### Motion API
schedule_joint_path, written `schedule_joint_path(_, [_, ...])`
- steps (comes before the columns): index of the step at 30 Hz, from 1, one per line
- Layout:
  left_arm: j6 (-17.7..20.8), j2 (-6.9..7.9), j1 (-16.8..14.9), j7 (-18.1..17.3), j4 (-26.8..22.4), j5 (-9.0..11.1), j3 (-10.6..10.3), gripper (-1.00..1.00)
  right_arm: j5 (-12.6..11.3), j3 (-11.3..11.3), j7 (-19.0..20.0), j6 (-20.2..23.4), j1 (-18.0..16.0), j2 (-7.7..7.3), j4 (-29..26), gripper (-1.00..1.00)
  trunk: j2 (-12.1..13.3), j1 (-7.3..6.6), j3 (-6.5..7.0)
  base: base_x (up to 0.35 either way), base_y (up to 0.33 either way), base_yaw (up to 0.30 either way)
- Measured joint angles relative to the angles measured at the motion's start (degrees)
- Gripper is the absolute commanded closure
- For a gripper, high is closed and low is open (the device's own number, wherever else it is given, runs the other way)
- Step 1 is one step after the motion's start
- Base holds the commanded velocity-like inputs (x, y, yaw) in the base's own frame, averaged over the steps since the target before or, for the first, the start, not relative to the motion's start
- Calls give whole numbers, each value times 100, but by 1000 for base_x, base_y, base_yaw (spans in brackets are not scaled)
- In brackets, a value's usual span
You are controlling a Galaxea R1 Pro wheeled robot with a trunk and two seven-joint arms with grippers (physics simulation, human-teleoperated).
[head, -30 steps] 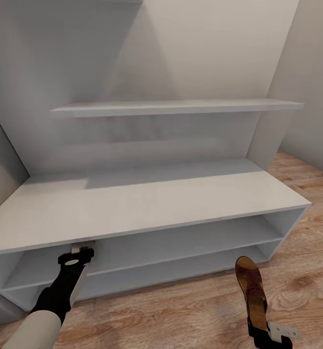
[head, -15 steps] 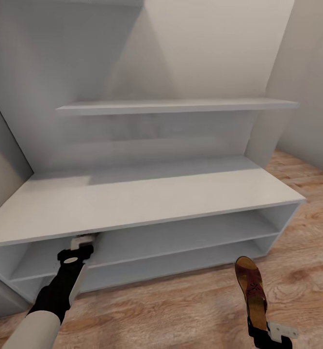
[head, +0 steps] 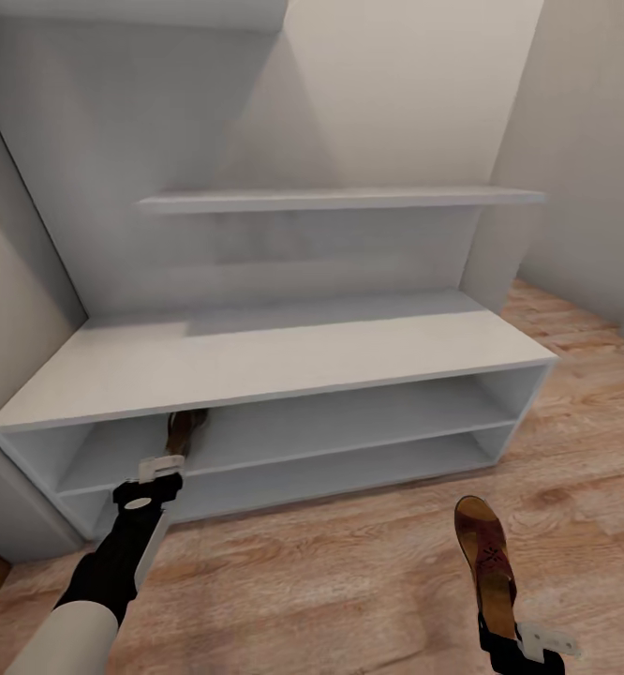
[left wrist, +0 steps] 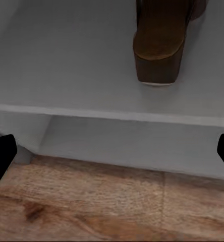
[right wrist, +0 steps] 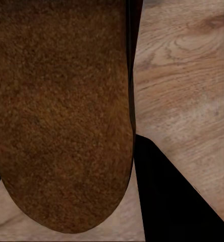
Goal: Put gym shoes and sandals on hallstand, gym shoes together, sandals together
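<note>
**One sandal on the rack, the other held over the floor**

From the head camera, the pale grey hallstand stands against the wall, its low worktop above two open tiers and a wall shelf higher up. A dark brown sandal lies on the upper tier near its left end. The left gripper sits just in front of that tier's edge, apart from the shoe.

The left wrist camera adds what the head view cannot: the sandal's rounded end resting flat on the grey tier, and two black fingertips spread wide at the frame's edges with nothing between them.

The right gripper clamps the second sandal at one end, the shoe pointing toward the rack above the wood-plank floor. The right wrist camera shows its grainy tan-brown footbed up close, with floor beside it.

No writing is readable anywhere.
</note>
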Motion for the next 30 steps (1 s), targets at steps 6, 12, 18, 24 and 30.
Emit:
schedule_joint_path(6, [-396,7,402,-68,15,14,-2,-100,0,0,-1,-3,0,0,0,100,0,0,-1,-333,0,0])
schedule_joint_path(12, [-1347,55,1258,-814,40,9,17,-100,0,0,0,-7,0,8,-2,100,0,-1,-1,-268,0,0])
schedule_joint_path(18, [-2232,211,2105,-2013,47,3,93,-100,7,0,0,-21,0,3,3,100,0,-3,-1,-45,0,0])
schedule_joint_path(24, [-2783,462,2803,-3985,96,-21,109,-100,22,10,3,-25,0,0,50,100,0,-4,-1,-3,0,0])
schedule_joint_path(30, [-3442,634,3246,-4584,351,-12,118,-100,24,11,8,-26,0,0,124,100,0,-4,0,0,0,0])
